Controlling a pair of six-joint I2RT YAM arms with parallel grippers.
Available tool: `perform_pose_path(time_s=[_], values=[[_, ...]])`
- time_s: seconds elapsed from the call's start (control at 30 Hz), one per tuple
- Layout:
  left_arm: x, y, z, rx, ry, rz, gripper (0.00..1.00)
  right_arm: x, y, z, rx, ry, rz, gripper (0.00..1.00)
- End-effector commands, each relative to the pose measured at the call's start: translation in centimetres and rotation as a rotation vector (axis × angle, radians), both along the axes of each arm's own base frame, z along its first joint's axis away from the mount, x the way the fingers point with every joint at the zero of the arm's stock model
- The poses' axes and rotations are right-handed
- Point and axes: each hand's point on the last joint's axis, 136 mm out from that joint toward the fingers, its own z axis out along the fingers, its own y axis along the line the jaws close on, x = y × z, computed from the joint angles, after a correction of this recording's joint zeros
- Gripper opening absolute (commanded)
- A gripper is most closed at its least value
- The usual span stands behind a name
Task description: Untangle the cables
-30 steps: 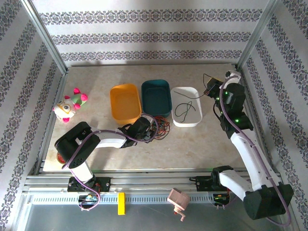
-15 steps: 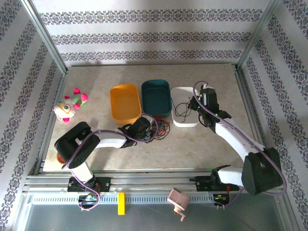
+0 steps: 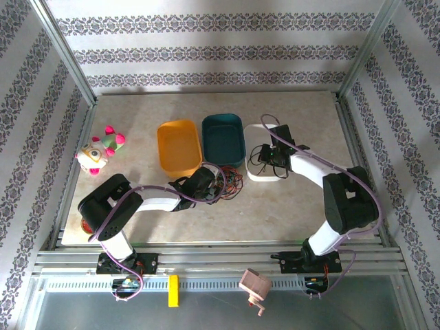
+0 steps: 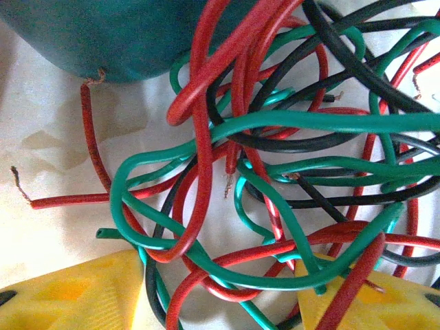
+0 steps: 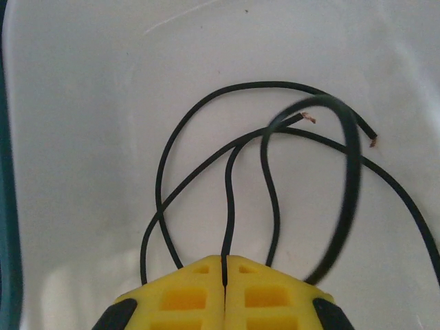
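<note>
A tangle of red, green and black cables (image 3: 232,180) lies on the table just in front of the teal tray (image 3: 223,137). My left gripper (image 3: 214,180) sits low at the tangle's left side. In the left wrist view the cables (image 4: 275,172) loop across the gap of that gripper (image 4: 216,302), whose yellow fingers (image 4: 69,295) stand wide apart, open. My right gripper (image 3: 265,157) hangs over the white tray (image 3: 275,130). It (image 5: 225,260) is shut on a black cable (image 5: 229,206). More black cable loops lie on the tray floor (image 5: 103,82).
An orange tray (image 3: 179,148) stands left of the teal one. A plush toy (image 3: 100,150) lies at the far left of the table. In the left wrist view the teal tray wall (image 4: 103,34) stands close behind the tangle. Metal frame posts and patterned walls enclose the table.
My right arm has swung from the table's back right corner leftward and nearer, bringing its black cable over the white tray. The left arm and the tangle have not moved.
</note>
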Motion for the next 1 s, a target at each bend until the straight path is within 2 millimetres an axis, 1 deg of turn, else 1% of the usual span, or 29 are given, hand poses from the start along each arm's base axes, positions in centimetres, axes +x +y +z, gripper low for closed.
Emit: perform_pose_path(time_s=[0.0, 0.1, 0.13, 0.2, 0.27, 0.33, 0.4, 0.43, 0.5, 0.57, 0.63, 0.67, 0.73, 0.8, 0.83, 0.9, 0.97], values=[[-2.3, 2.2, -2.2, 0.105, 0.104, -0.016, 0.61, 1.0, -0.4, 1.1, 0.000, -0.011, -0.015, 0.02], [-2.2, 2.2, -2.0, 0.097, 0.097, -0.016, 0.61, 1.6, -1.3, 2.5, -0.031, -0.053, -0.032, 0.07], [-2.2, 2.2, -1.9, 0.094, 0.093, -0.015, 0.61, 1.7, -1.6, 3.1, -0.040, -0.068, -0.037, 0.11], [-2.2, 2.2, -1.7, 0.086, 0.084, -0.016, 0.61, 1.8, -2.3, 4.5, -0.059, -0.108, -0.051, 0.33], [-2.2, 2.2, -1.5, 0.077, 0.076, -0.017, 0.61, 1.5, -3.1, 5.8, -0.077, -0.144, -0.072, 0.41], [-2.3, 2.2, -1.4, 0.073, 0.074, -0.018, 0.61, 1.0, -3.8, 7.0, -0.085, -0.179, -0.089, 0.45], [-2.3, 2.2, -1.2, 0.065, 0.069, -0.017, 0.61, 0.4, -4.2, 8.5, -0.084, -0.228, -0.095, 0.47], [-2.3, 2.2, -1.2, 0.065, 0.068, -0.017, 0.61, 0.0, -4.2, 9.0, -0.078, -0.247, -0.093, 0.47], [-2.3, 2.1, -1.1, 0.059, 0.066, -0.021, 0.61, -1.0, -3.7, 10.1, -0.042, -0.282, -0.066, 0.47], [-2.4, 2.0, -1.1, 0.056, 0.064, -0.027, 0.61, -2.3, -2.0, 10.8, 0.012, -0.308, 0.009, 0.47], [-2.4, 1.9, -1.1, 0.055, 0.063, -0.031, 0.61, -4.1, 0.7, 11.0, 0.076, -0.315, 0.125, 0.47], [-2.3, 1.9, -1.0, 0.055, 0.060, -0.034, 0.61, -5.3, 2.5, 10.8, 0.113, -0.307, 0.206, 0.47], [-2.2, 1.9, -1.1, 0.057, 0.059, -0.031, 0.61, -7.8, 5.7, 9.9, 0.170, -0.267, 0.338, 0.47], [-2.2, 1.8, -1.2, 0.057, 0.060, -0.032, 0.61, -10.4, 8.6, 8.2, 0.224, -0.201, 0.454, 0.46], [-2.1, 1.8, -1.2, 0.056, 0.062, -0.032, 0.61, -11.3, 9.4, 7.5, 0.242, -0.170, 0.486, 0.45], [-2.1, 1.6, -1.4, 0.056, 0.068, -0.034, 0.61, -12.5, 10.5, 5.7, 0.272, -0.101, 0.504, 0.43], [-2.1, 1.5, -1.4, 0.057, 0.072, -0.035, 0.61, -12.8, 10.8, 4.6, 0.288, -0.065, 0.490, 0.42]])
